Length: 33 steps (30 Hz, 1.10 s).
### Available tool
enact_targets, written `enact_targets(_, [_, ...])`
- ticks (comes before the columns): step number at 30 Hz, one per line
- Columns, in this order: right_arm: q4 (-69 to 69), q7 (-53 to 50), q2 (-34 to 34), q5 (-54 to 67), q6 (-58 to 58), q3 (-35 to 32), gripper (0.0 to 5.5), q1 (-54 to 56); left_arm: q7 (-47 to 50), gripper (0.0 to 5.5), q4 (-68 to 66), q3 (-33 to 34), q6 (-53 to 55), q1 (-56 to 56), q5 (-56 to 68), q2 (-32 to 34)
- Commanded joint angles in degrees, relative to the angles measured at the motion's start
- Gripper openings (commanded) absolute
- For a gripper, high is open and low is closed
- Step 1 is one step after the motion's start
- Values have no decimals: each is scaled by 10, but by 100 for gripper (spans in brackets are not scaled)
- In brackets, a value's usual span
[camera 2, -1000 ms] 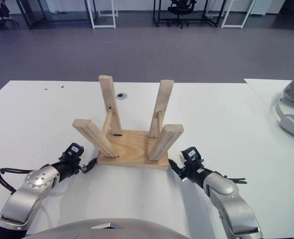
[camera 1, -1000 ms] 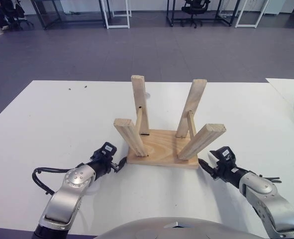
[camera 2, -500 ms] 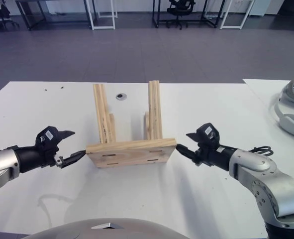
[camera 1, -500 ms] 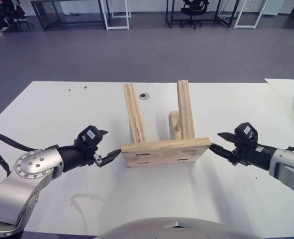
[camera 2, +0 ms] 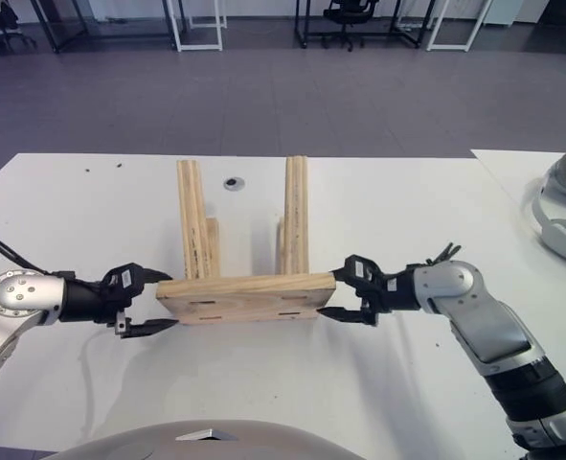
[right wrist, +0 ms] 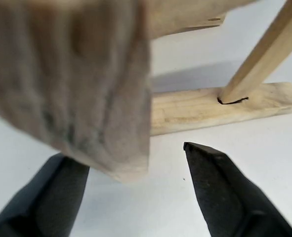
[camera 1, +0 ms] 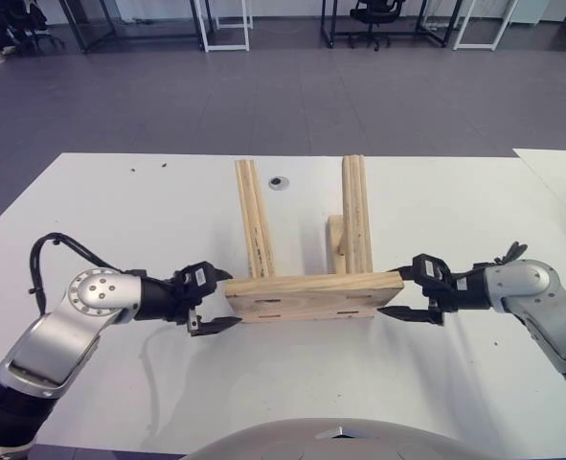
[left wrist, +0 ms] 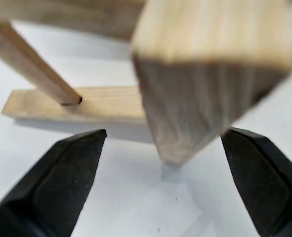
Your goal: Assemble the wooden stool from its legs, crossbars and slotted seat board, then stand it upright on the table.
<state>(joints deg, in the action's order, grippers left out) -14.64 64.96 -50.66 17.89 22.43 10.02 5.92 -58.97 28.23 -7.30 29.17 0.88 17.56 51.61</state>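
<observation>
The assembled wooden stool lies on its side on the white table (camera 1: 120, 220). Its slotted seat board (camera 1: 311, 295) stands on edge, facing me. Its legs (camera 1: 254, 230) (camera 1: 356, 216) point away from me, with a crossbar (camera 1: 336, 240) between them. My left gripper (camera 1: 223, 300) is open at the board's left end, one finger above and one below it. At the right end my right gripper (camera 1: 390, 292) is open the same way. In both wrist views the board's end (left wrist: 210, 59) (right wrist: 76, 79) sits between the spread fingers (left wrist: 66, 168) (right wrist: 220, 187) without touching them.
A white headset (camera 2: 562, 206) lies on the neighbouring table at the right. A small dark round thing (camera 1: 280, 182) sits on the table just beyond the legs, and two dark specks (camera 1: 148, 170) lie at the far left. Free table lies left, right and in front of the stool.
A second ago the stool stood upside down with its legs up. It was tipped onto its side. Since then both grippers have risen a little and moved in around the board's ends.
</observation>
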Motion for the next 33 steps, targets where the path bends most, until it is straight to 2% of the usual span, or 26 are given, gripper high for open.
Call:
enact_targets(1, [-4, 1, 10, -2, -4, 2, 285, 11, -8, 368, -13, -10, -10, 15, 2, -6])
enact_targets(7, [-11, 6, 22, 0, -9, 3, 178, 16, -15, 267, -31, -9, -28, 19, -4, -9])
enact_targets(12, [-15, 19, 27, 8, -6, 3, 151, 13, -28, 186, -53, -17, -50, 32, 4, -28])
enact_targets(16, [-15, 57, 23, 41, 2, -13, 151, 48, -99, 168, -55, 23, -33, 79, 80, -14])
enact_targets(17, [-21, 76, 19, 77, 31, -30, 150, 77, -130, 163, -52, 47, -1, 110, 129, 1])
enact_targets(19, [-21, 124, 3, 215, 163, -77, 149, 190, -165, 156, -61, 111, 143, 220, 311, 32])
enact_targets(21, [-5, 143, -19, 386, 339, -118, 149, 310, -159, 153, -71, 148, 274, 302, 487, 59])
enact_targets(23, [76, 194, -50, 516, 566, -123, 149, 483, -158, 150, -142, 140, 411, 413, 646, 116])
enact_targets(25, [228, 258, -91, 620, 686, 0, 148, 690, -183, 142, -297, 96, 582, 594, 714, 134])
enact_targets(27, [322, 274, -124, 752, 701, 167, 142, 819, -192, 136, -386, -19, 633, 694, 821, 169])
enact_targets(29, [386, 275, -99, 809, 701, 261, 136, 854, -182, 134, -431, -108, 633, 692, 891, 186])
enact_targets(31, [369, 275, -112, 838, 701, 308, 135, 818, -166, 134, -444, -152, 633, 652, 920, 195])
enact_targets(33, [324, 266, -147, 853, 701, 338, 135, 735, -128, 134, -437, -144, 633, 558, 913, 199])
